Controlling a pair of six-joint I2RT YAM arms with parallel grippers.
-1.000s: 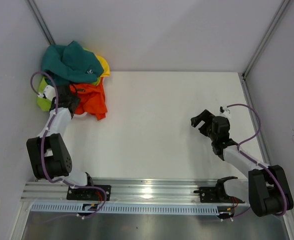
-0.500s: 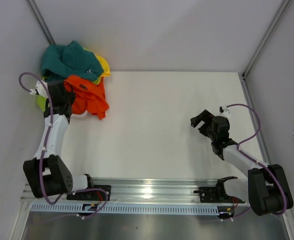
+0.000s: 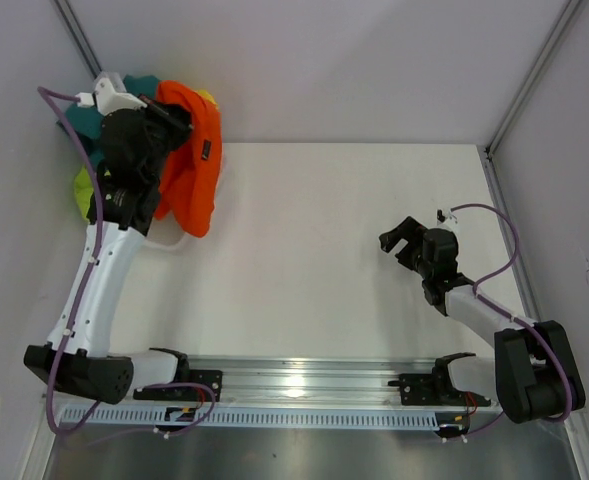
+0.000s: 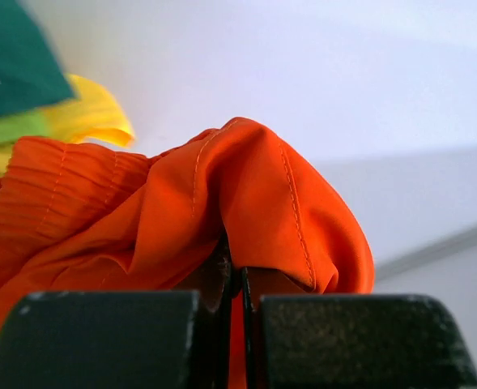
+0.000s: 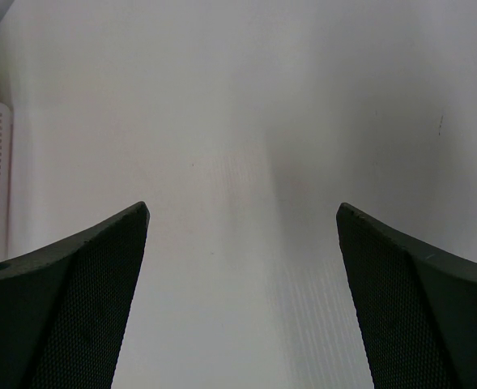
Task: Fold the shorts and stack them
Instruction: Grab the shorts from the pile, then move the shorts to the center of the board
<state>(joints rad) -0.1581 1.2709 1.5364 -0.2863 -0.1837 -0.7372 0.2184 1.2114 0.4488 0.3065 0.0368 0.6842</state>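
Early stage: nothing folded or stacked yet.
Left tool (image 4: 234,279) is pinching the orange shorts (image 3: 196,160) above the heaped shorts (image 3: 81,190); right tool (image 5: 242,215) is hanging open over the counter (image 3: 324,230).

I see orange shorts (image 4: 254,211): soft stitched cloth | table (image 5: 246,121): smooth matt | rail (image 3: 304,380): shiny metal | right gripper (image 5: 242,209): black dimpled pads (image 5: 76,308)

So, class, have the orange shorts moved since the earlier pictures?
Yes. Pinched in the left gripper, the orange shorts now cross the table's far edge, toward the back wall.
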